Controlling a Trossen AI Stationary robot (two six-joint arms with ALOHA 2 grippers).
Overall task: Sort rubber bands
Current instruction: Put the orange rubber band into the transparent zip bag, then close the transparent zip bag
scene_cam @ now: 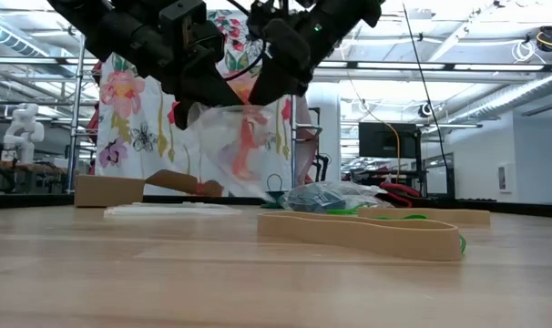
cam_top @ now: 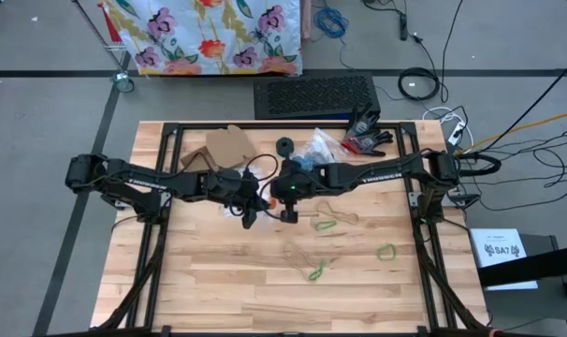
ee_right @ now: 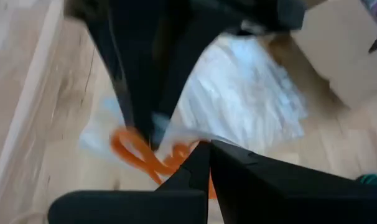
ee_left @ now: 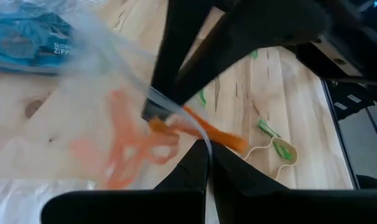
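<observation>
left pincer (ee_left: 207,163) pinching clear bag (ee_left: 83,112) | right pincer (ee_right: 208,163) pinching same bag | orange rubber bands (ee_left: 129,146) inside

You will count three green rubber bands (cam_top: 326,225) and two tan bands (cam_top: 344,215) loose on the table (cam_top: 218,271). One clear bag (ee_left: 83,124) holds several orange bands (ee_left: 135,146), exact number indeterminable.

Bag (ee_left: 83,124) blurred in both wrist views; orange bands (ee_left: 135,146) inside smear together, count unreadable. Bag's top edge hidden behind grippers in low view. Blue packet (ee_left: 27,37) at 10 o'clock cut by the frame edge, print partly legible.
</observation>
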